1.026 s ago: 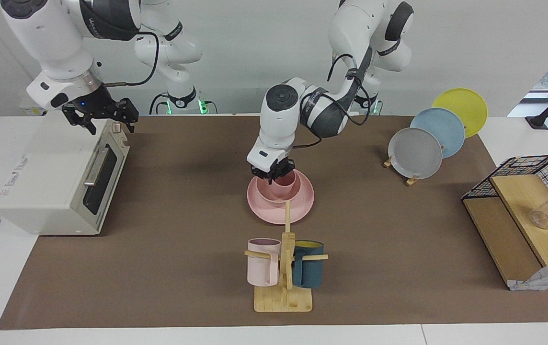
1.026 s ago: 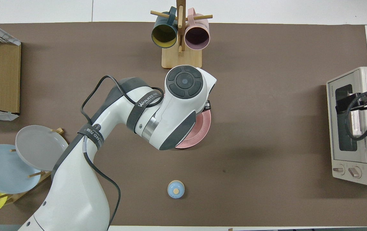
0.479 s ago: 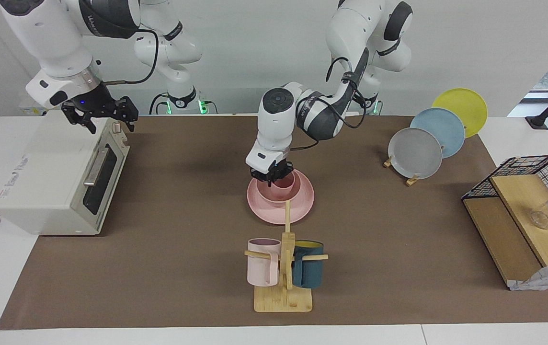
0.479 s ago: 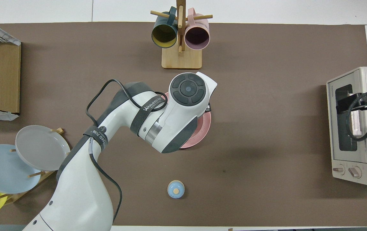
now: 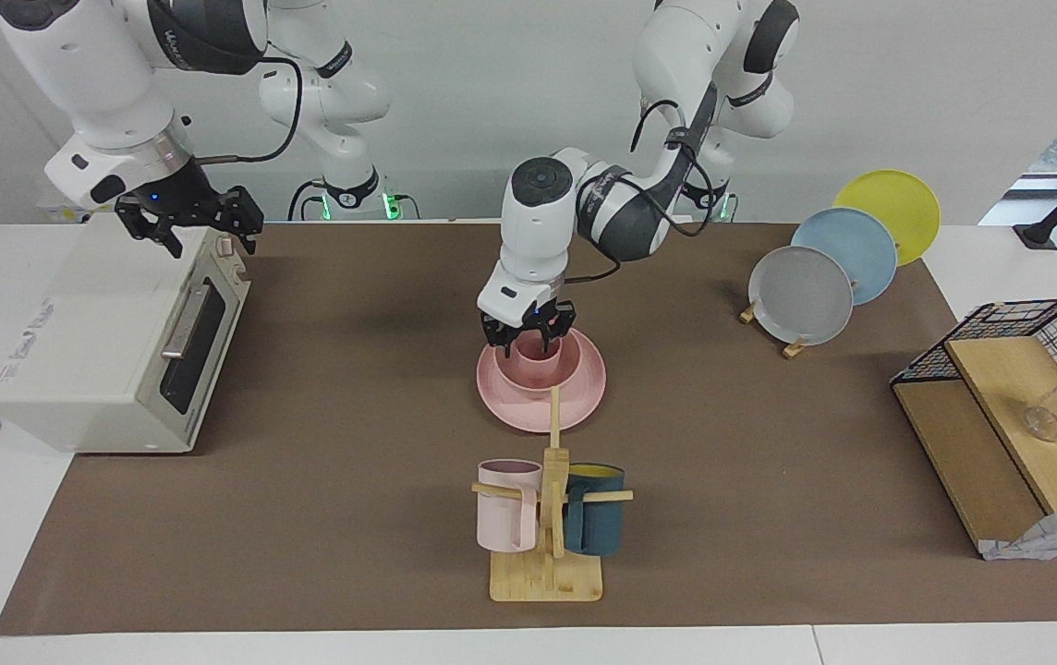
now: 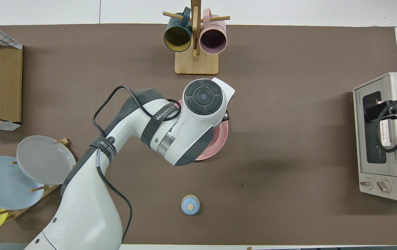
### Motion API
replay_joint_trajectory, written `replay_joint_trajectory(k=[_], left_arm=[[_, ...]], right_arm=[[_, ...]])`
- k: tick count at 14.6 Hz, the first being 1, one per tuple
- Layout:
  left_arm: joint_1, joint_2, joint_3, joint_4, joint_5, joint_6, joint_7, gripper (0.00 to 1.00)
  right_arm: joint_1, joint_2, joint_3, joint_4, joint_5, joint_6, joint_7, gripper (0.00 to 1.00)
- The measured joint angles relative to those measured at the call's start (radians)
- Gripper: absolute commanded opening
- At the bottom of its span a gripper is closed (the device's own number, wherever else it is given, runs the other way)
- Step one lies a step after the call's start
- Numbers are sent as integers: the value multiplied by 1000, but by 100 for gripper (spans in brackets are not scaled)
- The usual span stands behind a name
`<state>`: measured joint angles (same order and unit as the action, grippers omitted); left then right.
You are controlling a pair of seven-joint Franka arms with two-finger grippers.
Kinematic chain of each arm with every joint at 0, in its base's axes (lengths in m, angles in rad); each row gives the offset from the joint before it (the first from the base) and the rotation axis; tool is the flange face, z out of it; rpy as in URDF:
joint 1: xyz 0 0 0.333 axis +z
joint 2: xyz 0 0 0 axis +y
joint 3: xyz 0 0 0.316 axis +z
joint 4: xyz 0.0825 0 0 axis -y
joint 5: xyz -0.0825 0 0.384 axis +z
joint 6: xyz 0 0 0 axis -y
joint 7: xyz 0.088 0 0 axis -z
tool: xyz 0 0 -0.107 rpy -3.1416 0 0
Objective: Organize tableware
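The pink plate point(image 5: 584, 399) lies mid-table, with the pink bowl point(image 5: 525, 375) on it and the small pink cup point(image 5: 551, 353) standing in the bowl. My left gripper point(image 5: 526, 342) is open just above the cup, its fingers spread around the cup's rim. In the overhead view the left arm covers the bowl and cup, and only the plate's edge point(image 6: 220, 138) shows. My right gripper point(image 5: 191, 222) waits in the air over the toaster oven point(image 5: 113, 342) at the right arm's end of the table.
A wooden mug tree point(image 5: 549, 554) with a pale pink mug point(image 5: 505, 519) and a dark blue mug point(image 5: 595, 523) stands farther from the robots than the plate. Grey point(image 5: 801, 294), blue and yellow plates lean in a rack. A wire-and-wood shelf point(image 5: 1000, 416) and a small blue knob point(image 6: 190, 205) are also here.
My left gripper has opened and let go of the cup, which now stands in the bowl. The right arm has barely moved.
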<state>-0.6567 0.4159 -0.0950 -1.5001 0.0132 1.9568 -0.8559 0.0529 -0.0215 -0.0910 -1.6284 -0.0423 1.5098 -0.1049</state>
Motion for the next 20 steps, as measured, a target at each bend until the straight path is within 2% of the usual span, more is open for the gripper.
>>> replay_joint_trajectory(k=[3,7,9,12,16,20], left_arm=[[88,-134,13,33,1,-174,83,100],[311,-299,22,35,1,-354,358,100],[431,-351,24,15,-4,-413,534,100],[571,-425,25,-76,-14,-429,721,100],[610,-488,17,-186,-18,-418,768,100],[610,-494,7,-190,-18,-401,768,100]], right_arm=[[0,0,-1,0,0,0,0,100],[0,0,-1,0,0,0,0,100],[0,0,-1,0,0,0,0,100],[0,0,-1,0,0,0,0,100],[0,0,-1,0,0,0,0,100],[0,0,-1,-2,0,0,0,100]])
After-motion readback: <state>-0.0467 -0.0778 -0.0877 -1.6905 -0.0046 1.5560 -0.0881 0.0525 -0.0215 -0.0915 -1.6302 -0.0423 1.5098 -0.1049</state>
